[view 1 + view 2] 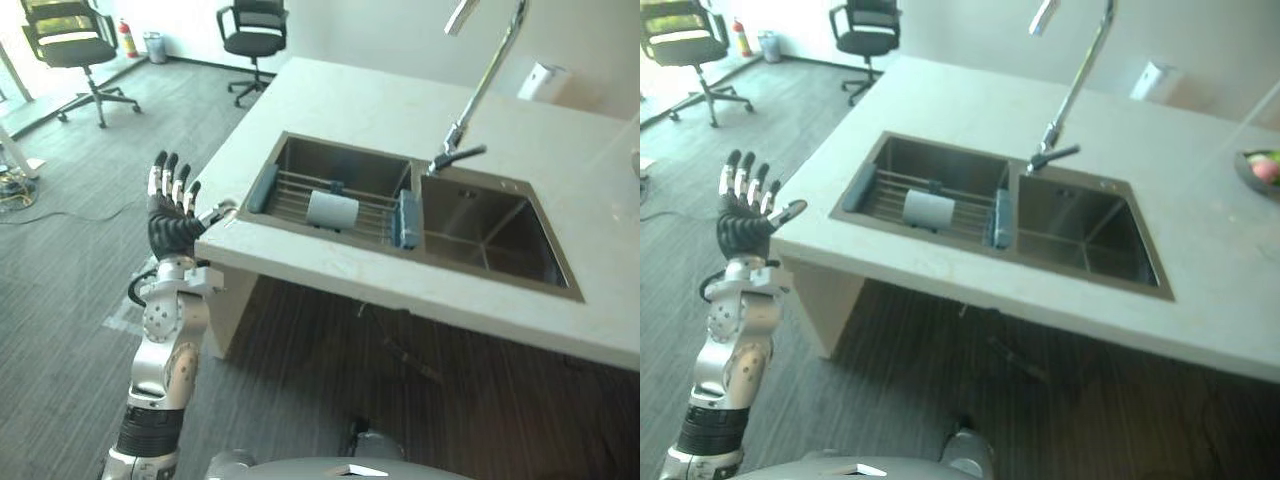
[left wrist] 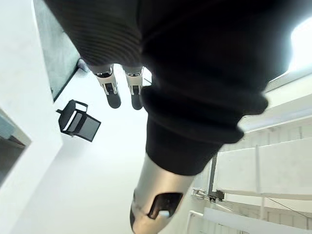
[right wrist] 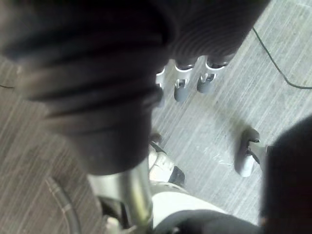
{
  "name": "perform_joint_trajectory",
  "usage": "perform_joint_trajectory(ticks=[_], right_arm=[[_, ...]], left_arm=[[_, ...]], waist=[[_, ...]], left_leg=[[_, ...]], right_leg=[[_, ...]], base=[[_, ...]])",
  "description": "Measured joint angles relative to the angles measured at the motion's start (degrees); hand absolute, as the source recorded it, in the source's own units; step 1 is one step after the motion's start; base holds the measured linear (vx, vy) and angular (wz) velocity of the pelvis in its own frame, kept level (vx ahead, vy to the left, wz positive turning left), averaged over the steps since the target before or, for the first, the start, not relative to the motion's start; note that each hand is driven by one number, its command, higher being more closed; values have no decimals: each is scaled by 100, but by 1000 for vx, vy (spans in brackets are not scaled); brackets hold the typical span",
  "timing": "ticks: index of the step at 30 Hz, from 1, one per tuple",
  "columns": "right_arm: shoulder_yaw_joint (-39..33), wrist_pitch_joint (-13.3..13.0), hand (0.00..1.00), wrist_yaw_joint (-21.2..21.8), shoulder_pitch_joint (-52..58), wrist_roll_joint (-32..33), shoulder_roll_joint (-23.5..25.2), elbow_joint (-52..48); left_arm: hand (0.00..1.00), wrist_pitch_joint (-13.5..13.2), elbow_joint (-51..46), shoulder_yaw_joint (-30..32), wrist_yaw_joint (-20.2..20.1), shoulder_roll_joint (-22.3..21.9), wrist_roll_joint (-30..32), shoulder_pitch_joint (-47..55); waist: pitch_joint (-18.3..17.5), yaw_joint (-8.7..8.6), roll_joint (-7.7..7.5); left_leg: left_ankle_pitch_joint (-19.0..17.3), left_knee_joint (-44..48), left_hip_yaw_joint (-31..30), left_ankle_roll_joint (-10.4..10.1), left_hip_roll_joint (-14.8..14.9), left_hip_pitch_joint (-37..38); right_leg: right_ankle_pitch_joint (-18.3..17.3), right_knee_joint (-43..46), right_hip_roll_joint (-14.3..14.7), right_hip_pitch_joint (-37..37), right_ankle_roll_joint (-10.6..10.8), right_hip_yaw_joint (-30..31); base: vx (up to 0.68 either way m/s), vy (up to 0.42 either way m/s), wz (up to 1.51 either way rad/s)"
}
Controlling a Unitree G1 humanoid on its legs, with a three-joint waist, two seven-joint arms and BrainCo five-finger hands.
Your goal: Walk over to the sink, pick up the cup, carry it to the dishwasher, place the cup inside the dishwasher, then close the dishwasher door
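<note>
A pale cup (image 1: 332, 210) lies on its side on a wire rack across the left basin of a steel double sink (image 1: 500, 245), set in a light stone counter (image 1: 350, 110). My left hand (image 1: 170, 215) is raised upright beside the counter's near left corner, well left of the cup, with its fingers (image 2: 113, 92) straight, open and holding nothing. In the right wrist view my right hand (image 3: 180, 87) hangs over the grey carpet, fingers relaxed and empty.
A tall curved faucet (image 1: 480, 90) rises behind the sink's divider. A blue-grey block (image 1: 405, 218) stands at the rack's right end. Two office chairs (image 1: 75, 45) (image 1: 255, 30) stand on the carpet beyond. A fruit bowl (image 1: 1262, 170) sits at the counter's far right.
</note>
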Motion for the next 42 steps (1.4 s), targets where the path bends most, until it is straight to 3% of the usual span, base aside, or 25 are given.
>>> perform_joint_trajectory(ticks=[1,2,4,5,6,7,9,10,11,12,13,14,15,16,19,25,29,32,34,36,39,40,42], right_arm=[[19,43,0,10,2,-202,-15,-6],[58,39,0,20,-11,-342,-86,-8],[198,19,0,100,-96,-796,-225,4],[247,14,0,143,-131,-1089,-342,-5],[247,-2,0,149,-215,-1166,-439,19],[219,-12,0,137,-212,-1145,-485,35],[40,-45,0,193,-308,-1047,-608,5],[-87,9,0,312,-489,-1084,-671,-10],[-163,34,0,370,-526,-1101,-668,-26],[-206,140,0,394,-507,-1097,-666,-103],[-206,220,0,363,-454,-1030,-669,-171],[-208,288,0,281,-418,-856,-528,-233],[-164,337,0,128,-408,-681,-246,-257],[-172,313,0,-2,-389,-609,-160,-242],[-185,365,0,-8,-347,-503,-48,-212],[-448,370,0,4,-347,-542,-66,-95],[-430,368,0,35,-350,-591,-153,22],[-383,369,0,70,-344,-702,-197,15],[-379,365,0,132,-350,-755,-215,3],[-336,363,0,165,-351,-771,-225,-2],[-276,363,0,167,-373,-773,-217,1],[-154,354,0,167,-407,-773,-212,3],[-82,354,0,173,-438,-774,-199,7]], left_arm=[[0,20,-103,-2,26,29,62,-32],[0,40,-79,-9,86,6,105,-12],[0,113,-45,-9,225,-26,165,-1],[0,114,5,12,319,-84,194,-61],[0,115,79,31,375,-199,279,-119],[0,114,103,35,384,-234,279,-140],[0,98,145,38,379,-256,295,-227],[0,56,131,14,368,-263,452,-239],[0,46,115,-13,367,-270,518,-239],[0,45,56,-43,381,-302,607,-214],[0,47,-4,-49,395,-344,620,-183],[0,45,-90,-42,445,-316,628,-190],[0,45,-211,-58,523,-333,649,-184],[0,45,-374,-65,614,-334,674,-119],[0,63,-466,-64,737,-324,732,-109],[0,254,-241,-273,704,-325,731,-76],[0,391,260,-278,597,-299,730,-72],[0,656,787,-291,464,-244,725,-59],[0,780,937,-333,303,-243,742,-32],[0,825,958,-495,16,-152,1469,8],[0,810,959,-583,-71,43,2562,28],[0,800,959,-579,-65,211,2891,55],[0,767,959,-574,-59,361,3033,87]], waist=[[-6,-8,-3],[-19,-53,142],[-79,-134,220],[133,-144,274],[322,-105,280],[333,-59,291],[367,56,237],[357,117,259],[335,131,284],[249,173,446],[158,197,593],[66,152,532],[20,130,287],[-75,182,138],[-206,206,-51],[-209,190,-12],[-267,155,173],[-259,61,263],[-236,41,241],[-239,54,243],[-250,50,210],[-230,58,137],[-235,61,32]], left_leg=[[-126,43,-55,-35,112,15],[-164,10,-91,14,298,55],[120,1109,-63,472,601,-394],[448,2354,-146,604,830,-917],[277,3167,-189,372,876,-1183],[149,3278,-162,291,810,-1280],[19,2722,-46,249,278,-1596],[214,1682,-68,136,-131,-1716],[519,1168,-97,109,-295,-1677],[1720,165,-115,188,-440,-1625],[2507,-107,-100,430,-443,-1625],[2156,-202,205,633,-435,-1467],[2265,-735,252,610,-573,-1161],[2372,-1248,373,578,-651,-932],[2516,-1985,457,562,-883,-776],[2513,-2021,415,565,-1004,-740],[2493,-2045,348,539,-923,-724],[2483,-2047,320,501,-883,-725],[2484,-2047,264,499,-854,-731],[2506,-2046,227,473,-847,-790],[2548,-2046,191,475,-892,-932],[2547,-2046,191,479,-957,-937],[2552,-2045,187,522,-1018,-944]], right_leg=[[-36,-8,148,64,-45,-4],[-112,20,320,105,-77,-35],[-304,-108,643,314,-271,-221],[-246,-467,841,810,-371,-310],[-234,-845,1008,1384,-455,-336],[-244,-995,1020,1593,-477,-345],[-257,-1392,982,2077,-493,-255],[-290,-1523,941,2247,-439,-138],[-339,-1526,960,2287,-364,-116],[-483,-1479,1090,2365,-203,-104],[-592,-1390,1198,2372,-169,-72],[-800,-1185,1170,2379,-117,-44],[-890,-927,961,2310,-70,-44],[-920,-813,867,2192,-85,-27],[-1070,-833,696,2029,-75,-6],[-1065,-923,594,2110,-73,-4],[-1065,-1063,689,2175,-77,-16],[-1129,-1246,739,2251,-116,-120],[-1159,-1247,776,2251,-165,-169],[-1160,-1254,753,2230,-103,-351],[-1159,-1263,707,2134,-22,-456],[-1132,-1266,652,2134,38,-460],[-1141,-1266,603,2135,73,-463]], base=[[349,-344,28],[481,-382,21],[466,-352,15],[421,-361,1],[429,-333,-7],[422,-261,-26],[395,-156,-47],[373,-76,-52],[445,-71,-56],[294,-25,-41],[297,3,-28],[354,10,-2],[380,4,0],[347,-17,-8],[202,-2,-2],[56,-17,2],[-86,-36,-4],[-120,-27,0],[-119,-28,8],[-51,-17,10],[26,-11,10],[95,-18,3],[120,-33,4]])
